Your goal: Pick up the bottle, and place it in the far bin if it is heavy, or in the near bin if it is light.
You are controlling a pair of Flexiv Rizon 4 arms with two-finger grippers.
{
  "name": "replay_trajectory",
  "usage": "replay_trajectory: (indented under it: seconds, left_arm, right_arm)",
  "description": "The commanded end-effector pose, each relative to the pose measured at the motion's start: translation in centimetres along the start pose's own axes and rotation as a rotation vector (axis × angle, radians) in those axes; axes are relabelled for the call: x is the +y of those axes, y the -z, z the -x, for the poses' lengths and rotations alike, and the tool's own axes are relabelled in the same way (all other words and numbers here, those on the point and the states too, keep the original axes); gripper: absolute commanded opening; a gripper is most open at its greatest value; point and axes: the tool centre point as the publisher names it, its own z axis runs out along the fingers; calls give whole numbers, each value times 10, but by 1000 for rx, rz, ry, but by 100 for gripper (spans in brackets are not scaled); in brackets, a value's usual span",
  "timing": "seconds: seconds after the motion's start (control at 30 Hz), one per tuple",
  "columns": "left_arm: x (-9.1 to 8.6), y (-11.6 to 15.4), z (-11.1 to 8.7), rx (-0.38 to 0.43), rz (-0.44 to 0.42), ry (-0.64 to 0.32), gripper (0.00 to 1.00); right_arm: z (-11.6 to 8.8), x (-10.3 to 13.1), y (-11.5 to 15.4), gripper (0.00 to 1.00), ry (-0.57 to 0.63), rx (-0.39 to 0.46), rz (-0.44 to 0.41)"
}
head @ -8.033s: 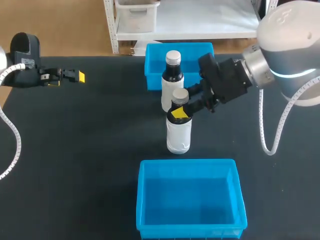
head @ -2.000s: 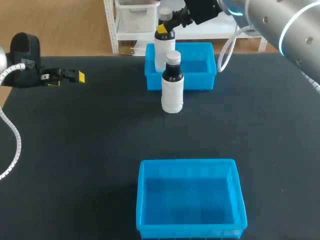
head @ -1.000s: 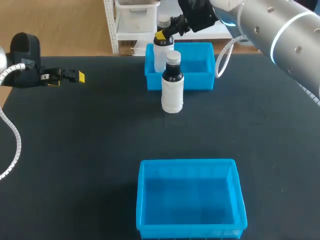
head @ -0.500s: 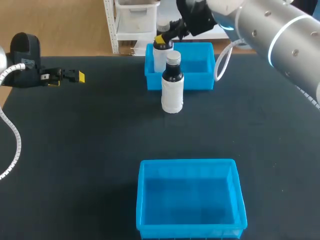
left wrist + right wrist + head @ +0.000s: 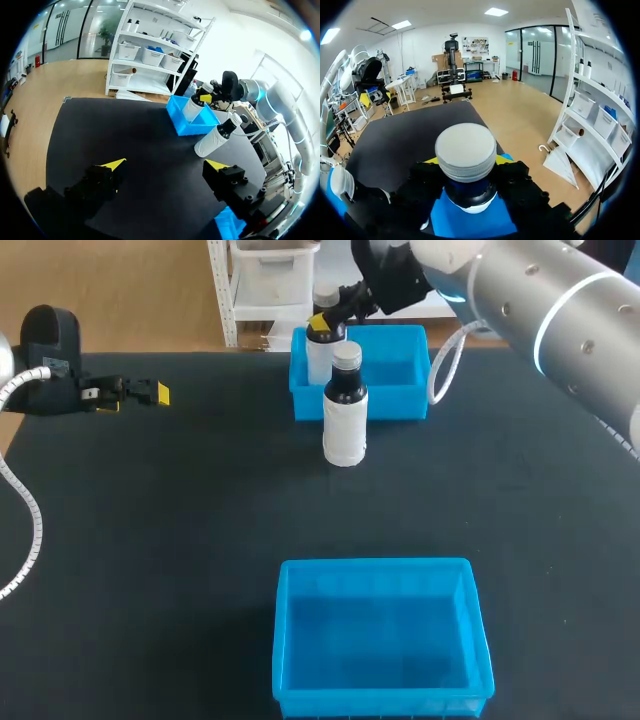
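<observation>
The right pincer point(image 5: 322, 320) pinched the bottle point(image 5: 319, 348) by the neck, just under its cap point(image 5: 465, 150), a yellow-tipped finger pressed on either side. In the head view the bottle hung upright in the upper middle of the frame, its lower body down inside the far bin point(image 5: 410, 405) and close to that bin's left wall. Whether its base touched the bin floor could not be told. To the right of the bottle the bin's blue floor showed as far as the right wall. The right arm came in from the upper right corner, passing above the bin's back rim.

A second bottle point(image 5: 345, 415) stood upright on the bench point(image 5: 150, 540) just in front of the far bin's front wall. It sat directly below the held bottle in the frame and apart from the pincer. A broad stretch of dark bench lay between it and the near bin point(image 5: 380, 702), which sat at the lower middle, against the bench's near edge.

The left pincer point(image 5: 150, 393) hovered at the upper left, near the bench's left edge and well apart from both bottles, its fingers spread wide with nothing between them.
</observation>
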Motion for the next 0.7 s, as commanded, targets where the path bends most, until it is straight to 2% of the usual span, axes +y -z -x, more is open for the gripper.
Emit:
replay_trajectory:
  seconds: [0.03,0.23,0.7]
  left_arm:
    - [0,0,0,0,0,0,100]
    - [0,0,0,0,0,0,100]
    - [0,0,0,0,0,0,100]
  right_arm:
    - [5,-9,-1,100,-4,11,75]
    - [0,-7,17,100,-18,26,62]
    - [-26,0,101,100,-48,28,-45]
